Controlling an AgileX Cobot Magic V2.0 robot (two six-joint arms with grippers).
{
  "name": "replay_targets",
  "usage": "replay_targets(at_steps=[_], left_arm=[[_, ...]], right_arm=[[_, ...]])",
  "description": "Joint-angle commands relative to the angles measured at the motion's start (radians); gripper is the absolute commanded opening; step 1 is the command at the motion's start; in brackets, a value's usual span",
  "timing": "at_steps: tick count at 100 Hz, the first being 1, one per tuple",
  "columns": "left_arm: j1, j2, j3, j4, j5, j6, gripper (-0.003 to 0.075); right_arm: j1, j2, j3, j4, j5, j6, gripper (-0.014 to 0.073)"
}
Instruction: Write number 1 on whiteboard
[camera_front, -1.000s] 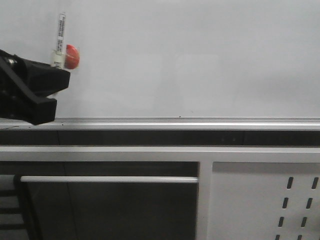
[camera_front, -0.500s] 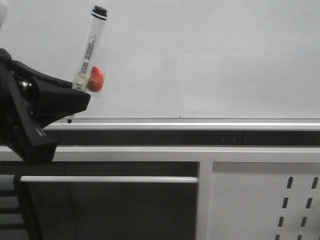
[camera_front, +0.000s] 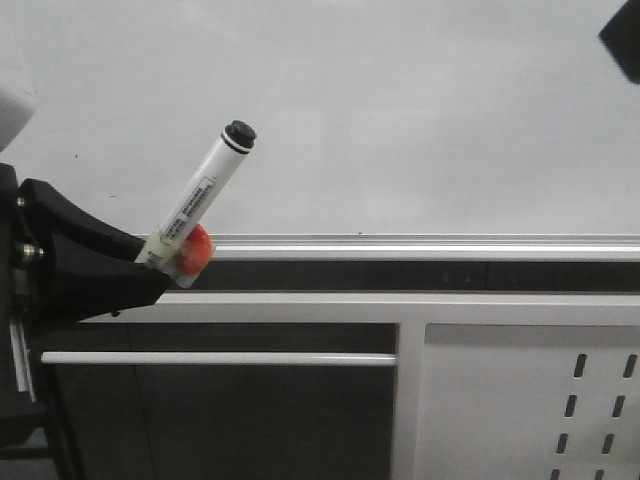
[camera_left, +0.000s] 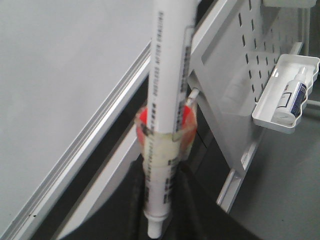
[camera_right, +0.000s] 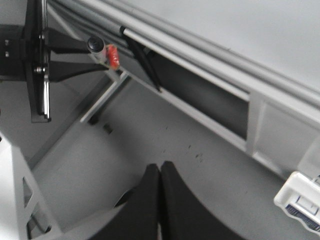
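Although the left gripper (camera_front: 150, 268) holds the marker (camera_front: 203, 199) firmly, the pen is tilted and its black end (camera_front: 239, 133) points up and away, so I judge the risk is a wrong contact: the body may touch the whiteboard (camera_front: 400, 110) instead of the tip, or the tip may catch the silver edge rail (camera_front: 420, 246). A red piece (camera_front: 196, 248) is taped to the marker just above the fingers, which close tight around the lower barrel. No number 1 is visible; the whiteboard stands clean behind the marker. In its wrist view the right gripper (camera_right: 159, 187) has its fingers pressed together, holding nothing, well apart from the whiteboard.
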Motion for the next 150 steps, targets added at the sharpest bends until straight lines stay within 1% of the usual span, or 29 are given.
replay_targets(at_steps=[1,13,26,33,41,50,57,64,75,80,95,102,122,150], left_arm=[[-0.007,-0.031,-0.028,0.010,-0.050,-0.002,-0.0018],[-0.007,-0.031,-0.044,0.106,-0.050,-0.002,-0.0018],[-0.007,-0.031,-0.074,0.122,-0.019,-0.002,-0.0018],[-0.007,-0.031,-0.089,0.129,0.005,-0.002,-0.0018],[-0.007,-0.031,-0.096,0.173,0.003,-0.002,-0.0018],[-0.014,-0.031,-0.098,0.180,0.002,-0.002,-0.0018],[-0.024,-0.031,-0.098,0.180,0.013,-0.002,-0.0018],[-0.046,-0.031,-0.103,0.176,0.050,-0.002,-0.0018],[-0.099,-0.031,-0.132,0.163,0.156,-0.002,-0.0018],[-0.118,-0.031,-0.146,0.161,0.181,-0.002,-0.0018],[-0.136,-0.031,-0.198,0.096,0.182,-0.002,-0.0018],[-0.136,-0.031,-0.223,0.075,0.205,-0.002,-0.0018],[-0.169,-0.031,-0.268,0.075,0.286,-0.002,-0.0018],[-0.230,-0.031,-0.267,0.075,0.287,-0.002,-0.0018]], right_arm=[[0.004,0.043,-0.061,0.072,-0.009,-0.047,-0.0071],[0.004,0.100,-0.092,0.140,0.013,-0.084,-0.0071],[0.004,0.152,-0.119,0.193,0.043,-0.127,-0.0054],[0.004,0.168,-0.136,0.200,0.056,-0.127,0.0006],[0.004,0.181,-0.148,0.213,0.056,-0.127,0.0106],[0.004,0.195,-0.160,0.245,0.056,-0.127,0.0200],[0.004,0.202,-0.162,0.266,0.056,-0.127,0.0241],[0.004,0.210,-0.162,0.289,0.056,-0.127,0.0262],[0.004,0.219,-0.162,0.329,0.059,-0.127,0.0279],[0.004,0.220,-0.162,0.333,0.059,-0.127,0.0285],[0.004,0.225,-0.162,0.352,0.070,-0.127,0.0285],[0.004,0.225,-0.162,0.359,0.074,-0.127,0.0285],[0.004,0.225,-0.162,0.362,0.078,-0.127,0.0285],[0.004,0.254,-0.162,0.362,0.081,-0.127,0.0285]])
